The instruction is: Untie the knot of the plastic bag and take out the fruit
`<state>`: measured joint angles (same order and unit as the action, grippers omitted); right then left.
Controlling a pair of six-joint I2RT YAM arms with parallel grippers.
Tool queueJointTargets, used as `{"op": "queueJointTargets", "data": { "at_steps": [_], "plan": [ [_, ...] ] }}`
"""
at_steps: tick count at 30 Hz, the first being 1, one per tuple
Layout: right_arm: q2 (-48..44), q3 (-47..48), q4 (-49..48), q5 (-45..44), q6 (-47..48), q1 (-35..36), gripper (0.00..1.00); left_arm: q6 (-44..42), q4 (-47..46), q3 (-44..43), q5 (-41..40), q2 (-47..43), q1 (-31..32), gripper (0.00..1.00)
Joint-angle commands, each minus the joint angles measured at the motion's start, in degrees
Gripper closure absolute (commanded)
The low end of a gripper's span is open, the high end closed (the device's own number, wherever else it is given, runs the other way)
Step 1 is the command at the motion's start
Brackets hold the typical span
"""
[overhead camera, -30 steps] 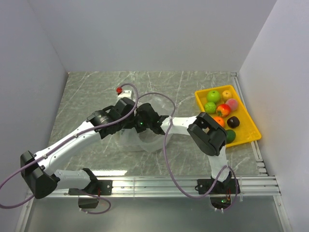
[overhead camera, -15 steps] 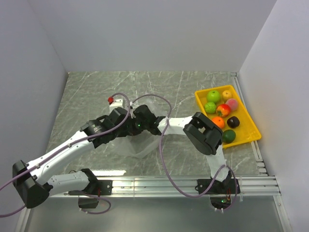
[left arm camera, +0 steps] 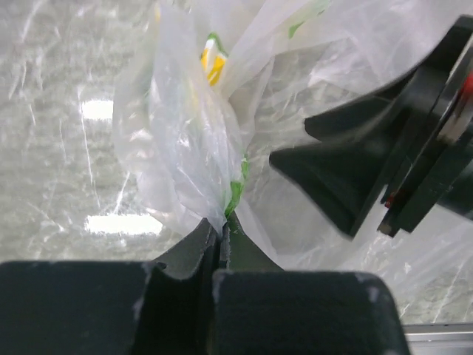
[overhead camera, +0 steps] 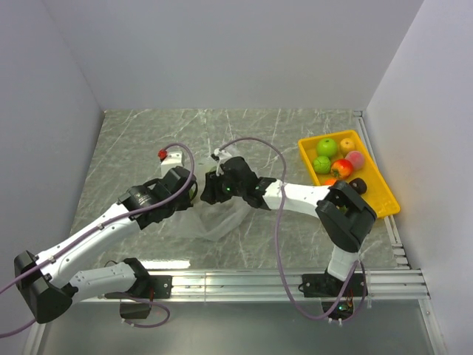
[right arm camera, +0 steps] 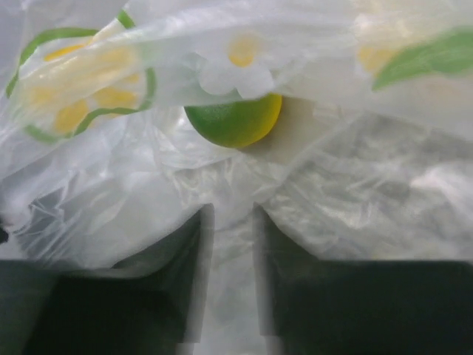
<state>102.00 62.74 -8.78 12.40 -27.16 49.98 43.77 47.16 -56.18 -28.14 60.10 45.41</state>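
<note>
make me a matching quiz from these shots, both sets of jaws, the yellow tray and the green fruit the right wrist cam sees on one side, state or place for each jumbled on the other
Column one
1. left jaws
2. right jaws
3. yellow tray
4. green fruit

Column two
a. holds loose fruit at the table's right edge
b. shut on film of the plastic bag
c. behind the bag's film, inside it
d. slightly apart, facing the film

Pairs: 1-b, 2-d, 3-a, 4-c

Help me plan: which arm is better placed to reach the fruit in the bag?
Right: the right gripper faces the green fruit, jaws apart; the left gripper is clamped on the plastic bag.
</note>
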Motion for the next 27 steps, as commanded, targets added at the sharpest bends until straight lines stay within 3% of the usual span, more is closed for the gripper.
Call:
{"op": "queueJointTargets", "data": {
  "at_steps": [1,3,5,8,11,17,27],
  "plan": [
    [-4.3,-1.9,0.5,-4.0,1.2,-0.2,0.39,-4.9,-1.7,-5.0,-1.7,1.8,-0.2,0.99],
    [-4.9,-2.7,0.9,-6.0,0.6,-0.3,0.3,-6.9,-1.9,-11.6,-0.6,5.6,-0.1,0.99],
    [-5.1,-3.5,1.5,-9.2,-0.3,-0.4,0.28,-8.5,-0.6,-20.5,-2.3,8.5,4.5,0.99],
    [-6.1,-4.8,1.1,-10.7,-1.2,-0.8,0.26,-7.5,1.9,-24.6,-1.6,11.9,9.3,0.99],
    [-7.2,-5.0,1.6,-11.7,-0.3,-0.8,0.18,-4.1,-0.7,-16.1,-0.3,9.9,9.2,0.99],
    [-8.2,-5.4,3.2,-13.5,0.6,-0.9,0.14,0.8,-5.6,-2.6,4.9,4.9,5.2,0.99],
    [-7.3,-2.8,5.9,-14.2,4.3,-0.5,0.1,1.8,-9.2,4.4,4.6,3.2,2.2,0.99]
  ]
}}
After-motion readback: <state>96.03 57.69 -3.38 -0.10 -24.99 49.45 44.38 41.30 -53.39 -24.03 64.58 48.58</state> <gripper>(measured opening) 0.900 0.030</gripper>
